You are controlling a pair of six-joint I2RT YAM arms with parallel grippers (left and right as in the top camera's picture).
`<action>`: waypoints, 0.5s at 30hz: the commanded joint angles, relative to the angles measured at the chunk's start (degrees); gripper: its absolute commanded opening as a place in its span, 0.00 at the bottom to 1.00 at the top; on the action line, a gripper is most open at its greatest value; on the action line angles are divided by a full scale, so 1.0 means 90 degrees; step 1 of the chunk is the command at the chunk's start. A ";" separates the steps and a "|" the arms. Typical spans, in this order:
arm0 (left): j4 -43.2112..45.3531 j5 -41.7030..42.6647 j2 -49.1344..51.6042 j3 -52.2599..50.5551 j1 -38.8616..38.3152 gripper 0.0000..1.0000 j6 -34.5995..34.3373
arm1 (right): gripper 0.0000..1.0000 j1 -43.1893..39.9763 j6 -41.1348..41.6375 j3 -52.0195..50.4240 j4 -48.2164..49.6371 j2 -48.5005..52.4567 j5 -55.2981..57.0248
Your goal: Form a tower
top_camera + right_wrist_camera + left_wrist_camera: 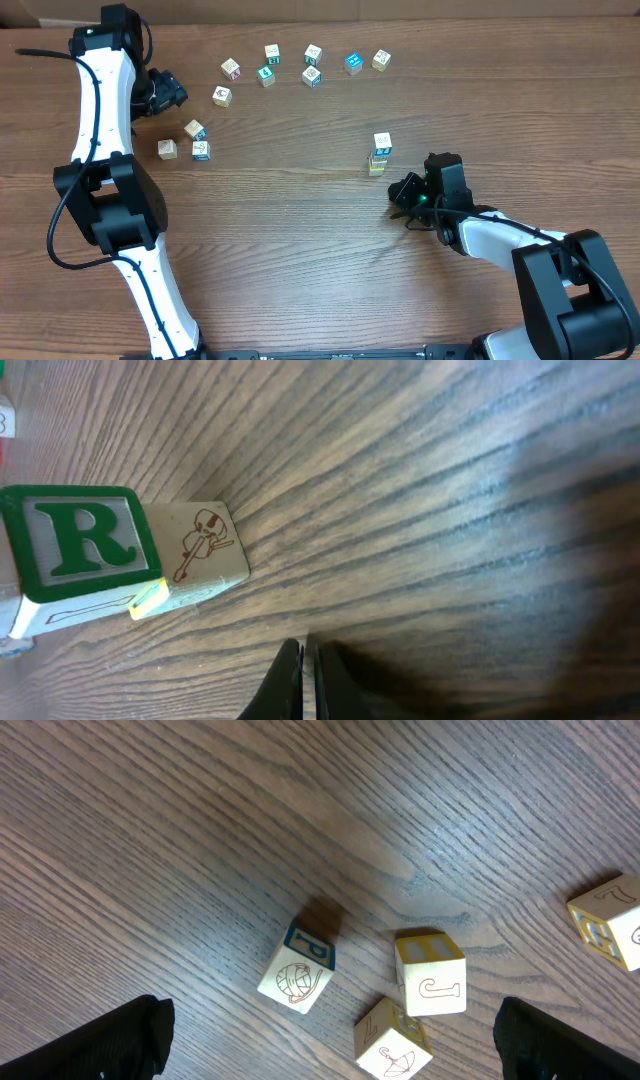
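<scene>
The tower (379, 153) stands right of centre, a slim column with a white-faced cube on top and a yellow-green one at the base. My right gripper (405, 191) sits shut just in front and to the right of it, holding nothing. In the right wrist view the tower (85, 545) shows a green R face and a cube with a brown drawing (203, 550); the shut gripper (303, 680) is apart from it. My left gripper (170, 96) hangs open above a cluster of three loose cubes (195, 130). The left wrist view has a yarn-picture cube (297, 970), a J cube (430, 974) and an umbrella cube (392, 1040) between the wide fingers (115, 1040).
Several loose picture cubes lie in a row along the back, from a cube (231, 68) to a cube (381, 59), with one more (221, 96) near the left gripper. Another cube (612, 920) sits at the right edge of the left wrist view.
</scene>
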 commanded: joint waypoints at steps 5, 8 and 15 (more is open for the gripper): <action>-0.0012 -0.0034 0.0073 0.0129 -0.0034 0.99 0.0143 | 0.04 -0.0039 -0.0525 0.0160 -0.0046 -0.0202 0.0053; -0.0012 -0.0032 0.0073 0.0129 -0.0032 1.00 0.0143 | 0.04 -0.0039 -0.1059 0.0510 -0.0661 -0.0352 -0.0012; -0.0012 -0.0034 0.0073 0.0129 -0.0032 0.99 0.0143 | 0.25 -0.0080 -0.3626 0.2076 -0.3597 -0.0656 0.0772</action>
